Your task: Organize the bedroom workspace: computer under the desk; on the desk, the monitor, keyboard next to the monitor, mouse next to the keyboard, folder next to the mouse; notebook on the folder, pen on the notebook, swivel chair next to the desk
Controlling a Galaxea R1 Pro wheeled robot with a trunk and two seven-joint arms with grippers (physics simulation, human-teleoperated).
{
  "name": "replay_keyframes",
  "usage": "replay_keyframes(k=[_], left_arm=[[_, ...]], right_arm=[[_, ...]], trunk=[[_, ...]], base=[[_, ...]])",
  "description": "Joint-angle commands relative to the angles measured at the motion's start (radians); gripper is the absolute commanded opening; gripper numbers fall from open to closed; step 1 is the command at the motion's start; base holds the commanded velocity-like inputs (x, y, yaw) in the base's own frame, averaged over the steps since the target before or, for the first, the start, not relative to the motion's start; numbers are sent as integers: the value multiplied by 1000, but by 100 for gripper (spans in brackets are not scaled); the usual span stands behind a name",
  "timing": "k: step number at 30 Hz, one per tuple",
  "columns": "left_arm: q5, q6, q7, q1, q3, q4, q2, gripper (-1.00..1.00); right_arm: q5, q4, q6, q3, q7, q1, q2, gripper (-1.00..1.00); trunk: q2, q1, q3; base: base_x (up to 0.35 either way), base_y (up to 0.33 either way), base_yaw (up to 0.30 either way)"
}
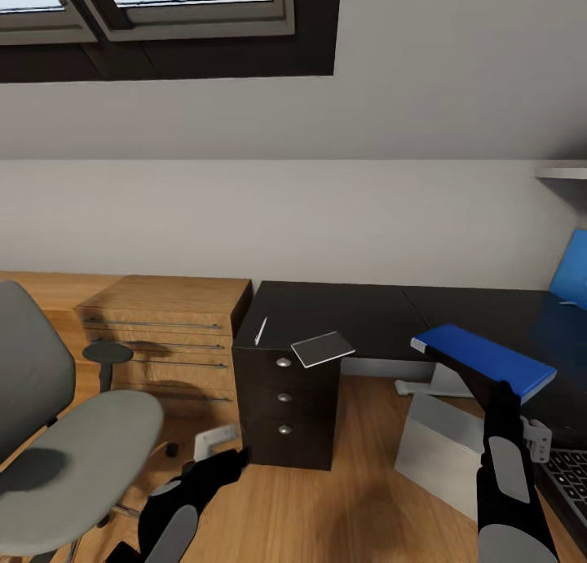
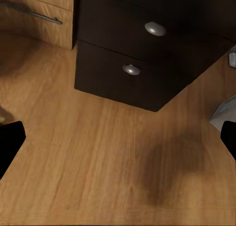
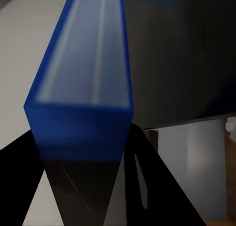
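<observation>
Your right gripper (image 1: 479, 377) is clamped on the folder (image 1: 487, 358); in the right wrist view its 2 black fingers (image 3: 147, 186) press against the sides of the blue slab (image 3: 83, 73). You are holding the folder in the air just above the front edge of the desk (image 1: 359, 314), over the computer (image 1: 444, 445), which stands on the wooden floor (image 1: 359, 498) under that edge.

Your left gripper (image 1: 216, 469) hangs low over the floor in front of the dark drawer pedestal (image 1: 285, 400), with its jaws spread wide and nothing between them; the left wrist view shows a fingertip (image 2: 10, 142) at each side of the frame and bare floorboards (image 2: 98, 157) in the gap.

The notebook (image 1: 323, 349) lies on the desk's left end, above the pedestal, with 1 corner sticking out past the front edge. A thin white pen (image 1: 261, 331) lies just beside it, nearer the left edge.

The swivel chair (image 1: 73, 441) stands to the left of the pedestal, in front of the light wood cabinet (image 1: 163, 335). A corner of the keyboard (image 1: 571, 473) shows at the frame's lower right edge.
</observation>
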Motion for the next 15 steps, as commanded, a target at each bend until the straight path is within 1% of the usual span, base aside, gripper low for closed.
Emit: replay_keyframes(k=[1,2,3,4,5,6,8,10,12,13,15], left_arm=[[10,-7,18,6,-3,-13,8,100],[10,-21,37,17,-4,-27,16,100],[11,-35,73,27,-6,-39,23,100],[11,-42,92,31,-11,-43,26,100],[11,-45,99,33,-16,-45,27,100],[11,-52,110,34,-28,-47,28,100],[11,-79,122,37,-62,-49,30,100],[10,-107,127,37,-114,-50,31,100],[8,-117,132,38,-146,-51,32,100],[5,-123,149,38,-164,-51,32,100],[4,-126,176,38,-178,-51,32,100]], right_arm=[[-10,-1,-2,-1,1,-1,1,-100],[-10,-2,-2,-1,1,-1,1,-100],[-10,-2,-1,-1,-1,-1,1,-100],[-10,-2,-1,0,-2,-1,0,-100],[-9,-1,-1,0,-3,-1,0,-100],[-8,0,-1,3,-4,-1,0,-100],[-7,2,-2,21,-11,-1,-1,-100],[-7,3,-2,38,-31,-1,-4,-100],[-7,4,-3,44,-55,-1,-6,-100],[-7,4,-3,47,-80,-1,-8,-100],[-7,5,-4,49,-99,-1,-9,-100]], trunk=[[-1,0,-1],[-1,0,-1],[-1,0,-1],[-1,0,-1],[-1,0,-1],[-1,0,-1],[-1,0,-1],[-1,0,-1],[-1,0,-1],[-1,0,-1],[-1,0,-1]], base=[[0,0,0],[0,0,0],[0,0,0],[0,0,0],[0,0,0],[0,0,0],[0,0,0],[0,0,0],[4,0,0],[104,0,0],[210,0,0]])
